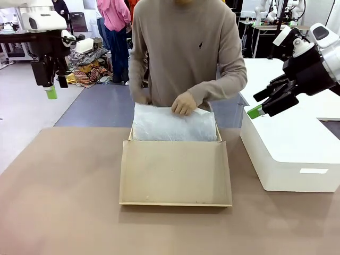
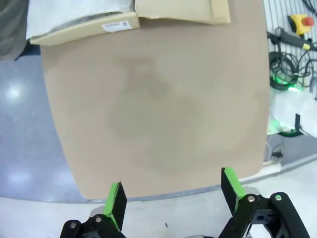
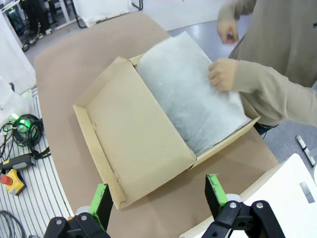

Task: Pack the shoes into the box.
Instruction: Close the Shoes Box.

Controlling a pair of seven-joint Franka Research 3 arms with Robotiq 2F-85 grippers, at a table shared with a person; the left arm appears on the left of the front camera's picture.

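Nearest me, the box (image 1: 175,175) sits in the middle of the brown table (image 1: 64,212), its lid folded flat toward six o'clock and white tissue paper (image 1: 172,126) filling it. A person's hand (image 1: 184,103) presses the tissue at twelve. The left gripper (image 1: 56,85) hangs at ten o'clock and the right gripper (image 1: 256,104) at two — both spread wide, touching nothing.

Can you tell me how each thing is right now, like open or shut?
box: open.
lid: folded out flat on the table.
tissue paper: spread over the box's inside.
person's hand: resting on the tissue paper.
left end effector: open, empty, raised.
right end effector: open, empty, raised.
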